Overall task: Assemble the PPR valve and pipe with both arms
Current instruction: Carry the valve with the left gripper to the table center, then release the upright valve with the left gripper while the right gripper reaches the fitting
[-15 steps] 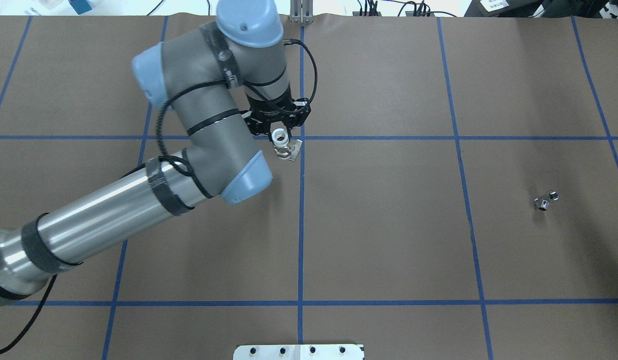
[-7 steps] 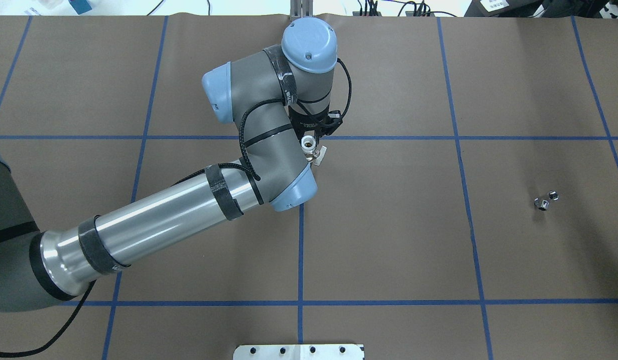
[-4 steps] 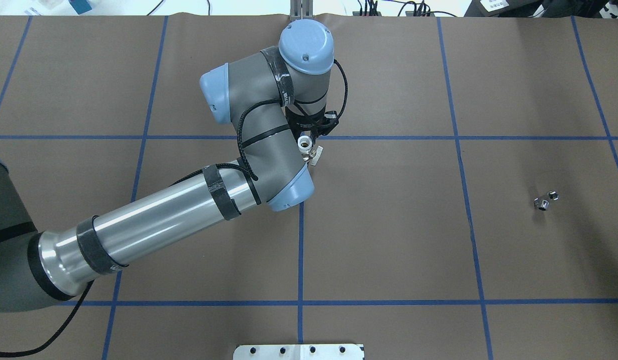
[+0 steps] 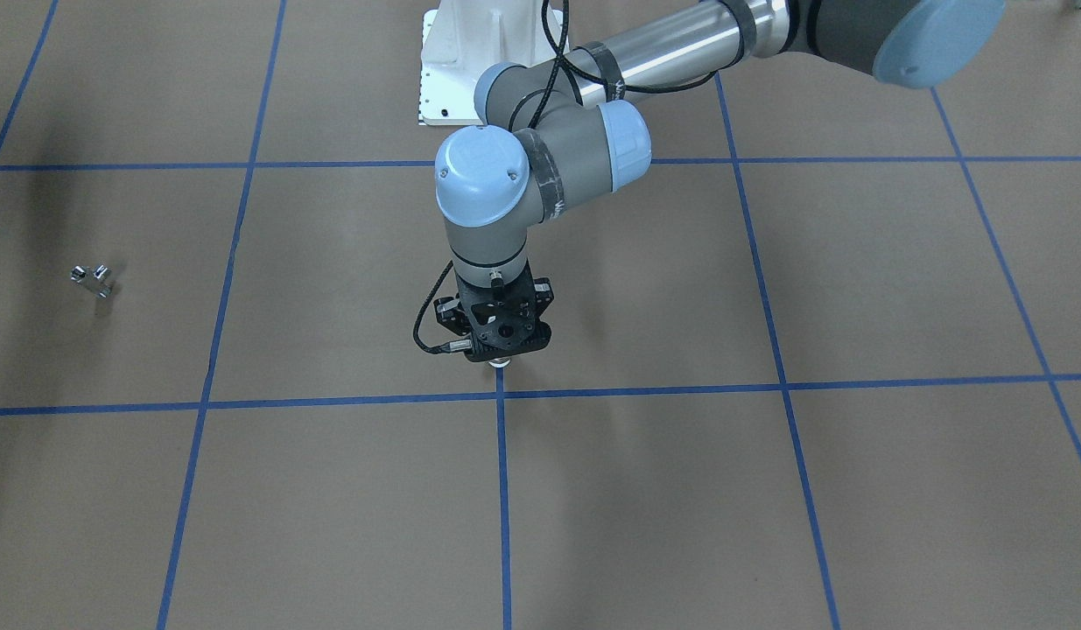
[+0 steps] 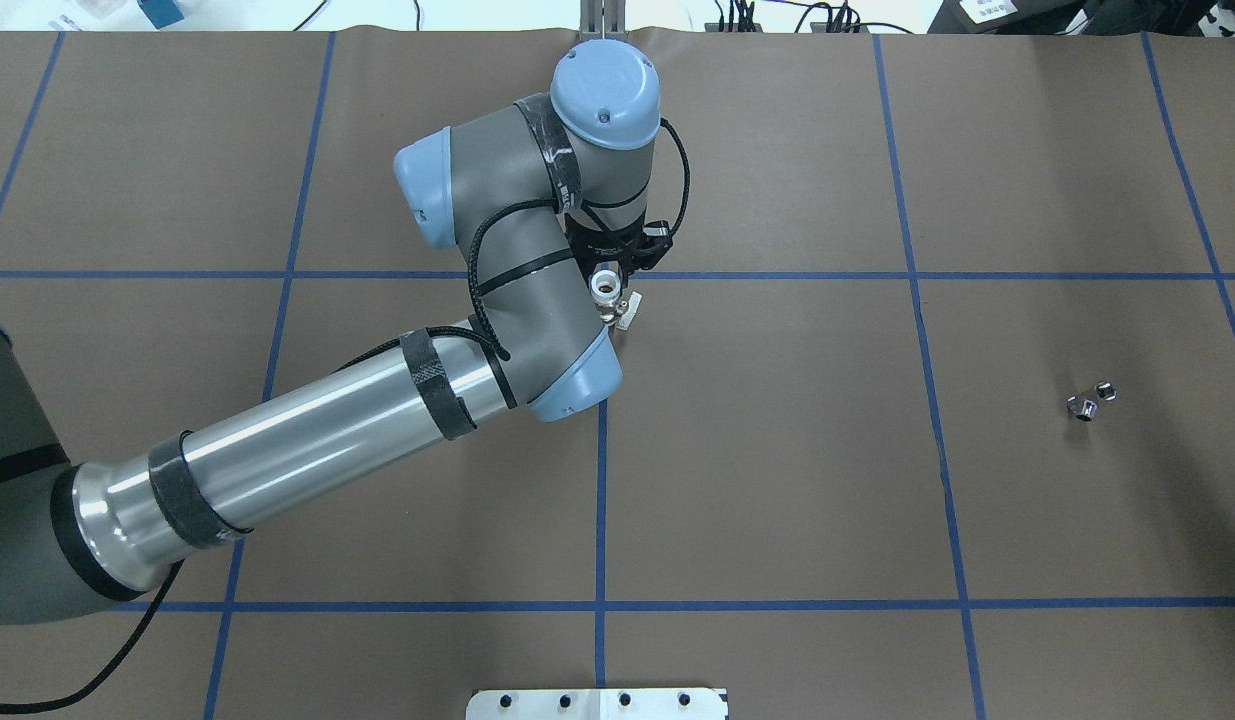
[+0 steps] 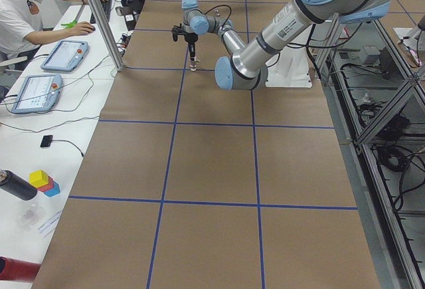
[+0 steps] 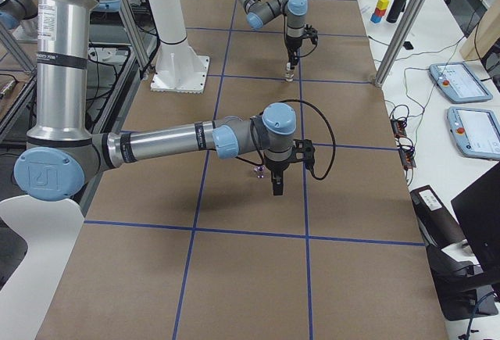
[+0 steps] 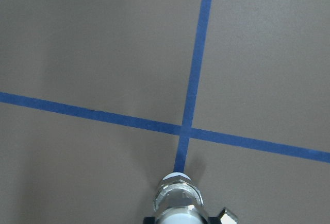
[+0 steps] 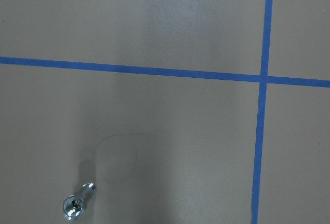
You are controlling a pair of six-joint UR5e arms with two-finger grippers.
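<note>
My left gripper [image 5: 613, 272] is shut on the PPR valve [image 5: 606, 287], a white cylinder with a metal ring and a small side lever. It stands on the table near the middle tape crossing. From the front the left gripper [image 4: 501, 348] points straight down, and only the tip of the valve [image 4: 499, 360] shows below it. In the left wrist view the valve [image 8: 178, 203] stands on the paper. The pipe [image 5: 1089, 403], a tiny chrome fitting, lies alone at the table's right. My right gripper [image 7: 276, 187] hovers over the pipe [image 7: 258, 172]; I cannot tell its state.
Brown paper with blue tape lines [image 5: 600, 450] covers the table. The white pedestal base [image 4: 452, 70] stands at the robot's edge. A side bench with tablets [image 6: 63, 55] and a seated person [image 6: 26, 10] runs along the far side, behind metal posts [image 6: 99, 16].
The left arm swung right with the valve, turning its wrist, then eased slightly back left. The pipe has not moved.
</note>
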